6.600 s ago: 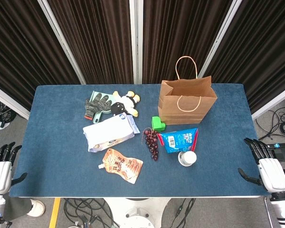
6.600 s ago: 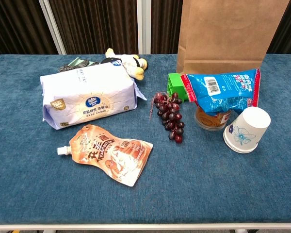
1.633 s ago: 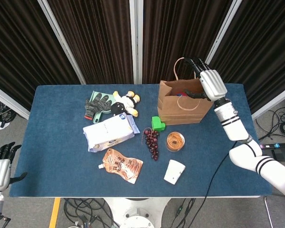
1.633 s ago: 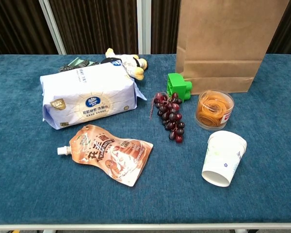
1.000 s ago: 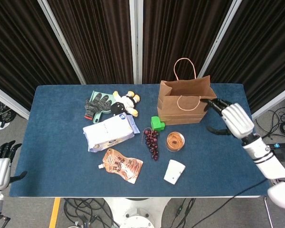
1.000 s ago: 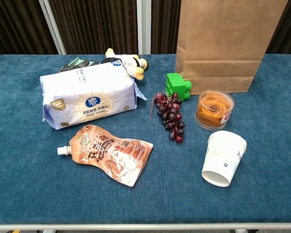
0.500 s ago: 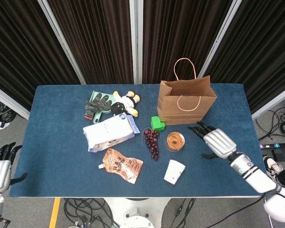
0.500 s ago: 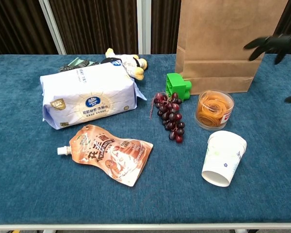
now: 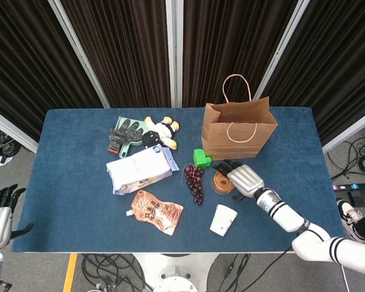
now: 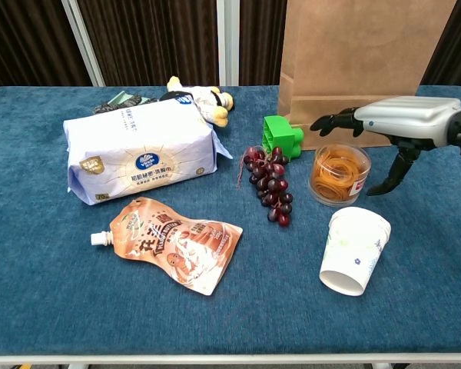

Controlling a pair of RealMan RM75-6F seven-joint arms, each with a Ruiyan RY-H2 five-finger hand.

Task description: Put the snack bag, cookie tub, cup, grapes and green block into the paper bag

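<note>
The cookie tub (image 9: 222,181) (image 10: 339,174) stands on the blue counter (image 9: 73,182) in front of the paper bag (image 9: 238,131), just left of the right hand (image 9: 242,178) (image 10: 396,123), whose fingers are spread, holding nothing. The cup (image 9: 223,219) lies just beside it; the grapes (image 9: 194,182) and green block (image 9: 201,159) lie left.

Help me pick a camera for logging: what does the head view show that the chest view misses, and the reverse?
Only the head view shows the idle left hand beyond the table's left edge, fingers apart, the brown paper bag's open top and handles, and the grey-green gloves in full.

Only the chest view shows the clear cookie tub's side wall.

Both show the open right hand beside the cookie tub, purple grapes, green block and white paper cup.
</note>
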